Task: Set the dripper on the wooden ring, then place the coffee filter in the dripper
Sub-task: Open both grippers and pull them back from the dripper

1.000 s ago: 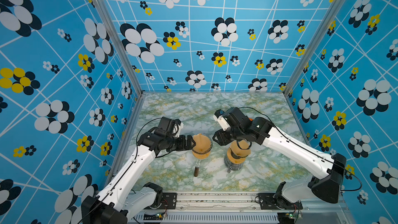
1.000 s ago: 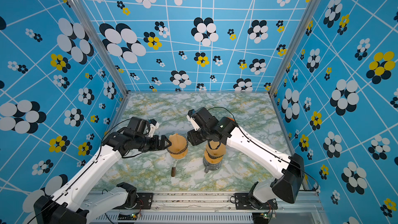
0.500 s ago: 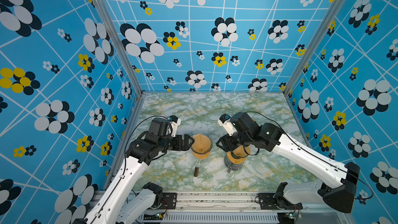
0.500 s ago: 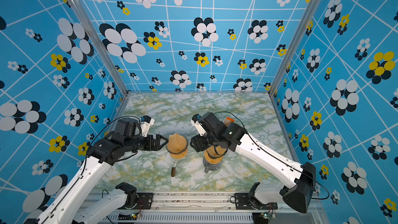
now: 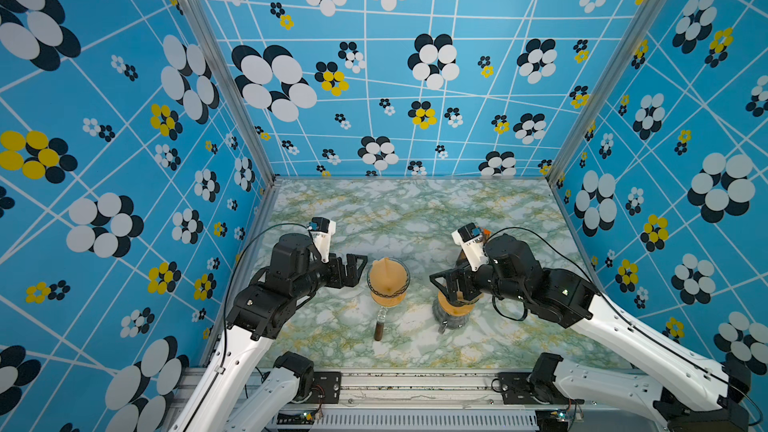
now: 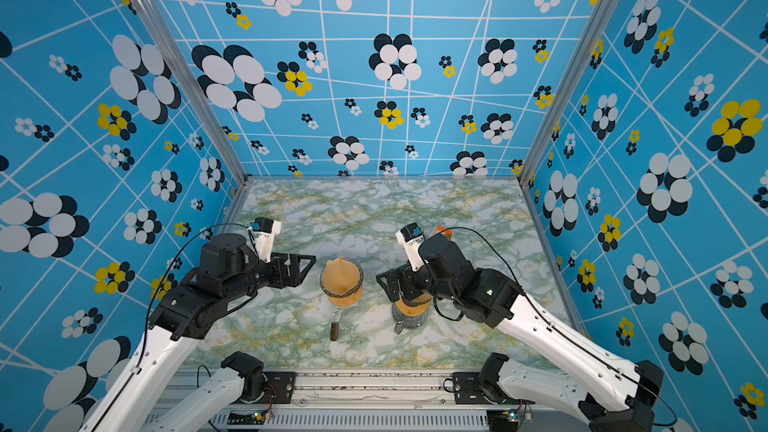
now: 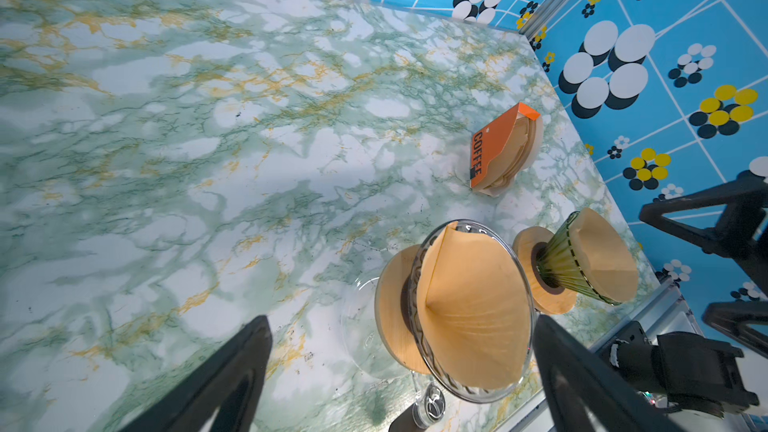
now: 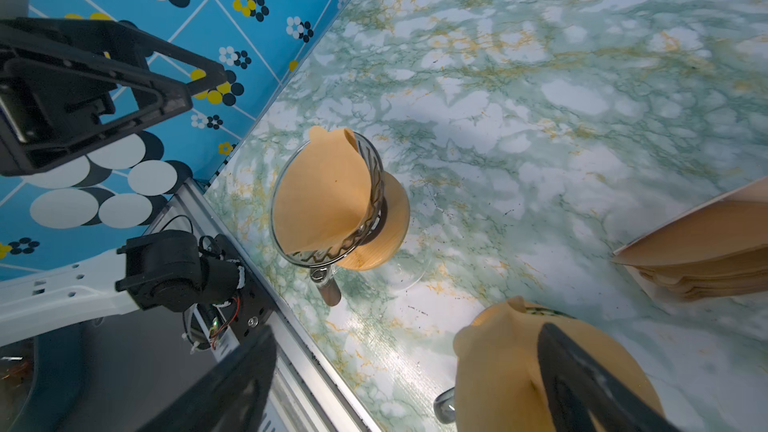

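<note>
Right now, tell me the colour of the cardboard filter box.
Orange cardboard filter box, best seen in left wrist view.

Between left gripper and right gripper, on the table: dripper with coffee filter inside, just ahead of the left gripper. Beneath the right gripper: second dripper with second filter inside. On the far side of the right gripper, apart: filter box.

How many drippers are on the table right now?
2. The clear glass dripper stands mid-table; the green dripper stands to its right, under the right pincer. None looks hidden.
</note>
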Controlling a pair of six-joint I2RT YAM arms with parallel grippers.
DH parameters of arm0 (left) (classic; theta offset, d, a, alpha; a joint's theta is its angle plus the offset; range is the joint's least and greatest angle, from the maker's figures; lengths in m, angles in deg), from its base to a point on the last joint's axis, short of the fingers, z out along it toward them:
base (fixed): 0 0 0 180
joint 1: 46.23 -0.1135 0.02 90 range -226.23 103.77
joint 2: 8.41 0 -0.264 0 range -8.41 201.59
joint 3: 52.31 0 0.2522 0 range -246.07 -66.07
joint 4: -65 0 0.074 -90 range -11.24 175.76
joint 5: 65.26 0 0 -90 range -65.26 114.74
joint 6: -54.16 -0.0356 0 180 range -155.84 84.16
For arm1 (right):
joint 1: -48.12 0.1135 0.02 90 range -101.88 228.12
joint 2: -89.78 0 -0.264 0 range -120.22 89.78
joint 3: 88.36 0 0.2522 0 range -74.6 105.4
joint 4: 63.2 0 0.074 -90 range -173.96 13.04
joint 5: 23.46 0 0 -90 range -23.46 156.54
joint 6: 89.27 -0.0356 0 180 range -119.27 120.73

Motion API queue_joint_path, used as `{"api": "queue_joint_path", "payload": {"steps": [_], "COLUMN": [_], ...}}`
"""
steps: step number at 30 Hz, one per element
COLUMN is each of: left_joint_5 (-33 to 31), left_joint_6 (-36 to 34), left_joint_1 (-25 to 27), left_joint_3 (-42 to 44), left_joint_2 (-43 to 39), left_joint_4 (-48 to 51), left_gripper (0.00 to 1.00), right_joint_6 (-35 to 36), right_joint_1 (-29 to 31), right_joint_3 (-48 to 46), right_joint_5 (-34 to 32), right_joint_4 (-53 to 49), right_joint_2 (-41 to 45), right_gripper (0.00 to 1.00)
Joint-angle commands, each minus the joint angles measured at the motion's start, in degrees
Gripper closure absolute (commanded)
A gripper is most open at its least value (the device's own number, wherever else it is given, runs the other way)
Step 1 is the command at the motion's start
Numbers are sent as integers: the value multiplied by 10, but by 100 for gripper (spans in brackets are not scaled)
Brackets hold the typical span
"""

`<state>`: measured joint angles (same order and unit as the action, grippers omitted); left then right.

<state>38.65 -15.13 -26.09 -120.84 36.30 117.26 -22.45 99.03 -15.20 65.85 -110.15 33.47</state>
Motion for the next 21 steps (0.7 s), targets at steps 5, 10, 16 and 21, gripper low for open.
{"api": "queue_joint_path", "payload": {"steps": [5,10,16,21], "left_joint_5": [-49,-20,-22,-67], "left_joint_6": [-4,-21,-51,-29], "left_joint_1": [-26,-67,-116,-167], "left_joint_3": [-16,-41,-36,-7], "left_joint_2": [39,98,157,185], "left_joint_4": [-49,-63,-107,-158], "left_gripper": [1,1,1,1], "right_joint_6": [-5,2,9,15], "right_joint_1": [-6,-17,-40,-51], "right_joint_3": [-43,-54,-63,-70], "right_joint_5": [-110,-134,-138,-151], "right_joint_4": [30,10,-14,-27], "right_joint_2": [65,89,110,124], "right_gripper": [1,1,1,1]}}
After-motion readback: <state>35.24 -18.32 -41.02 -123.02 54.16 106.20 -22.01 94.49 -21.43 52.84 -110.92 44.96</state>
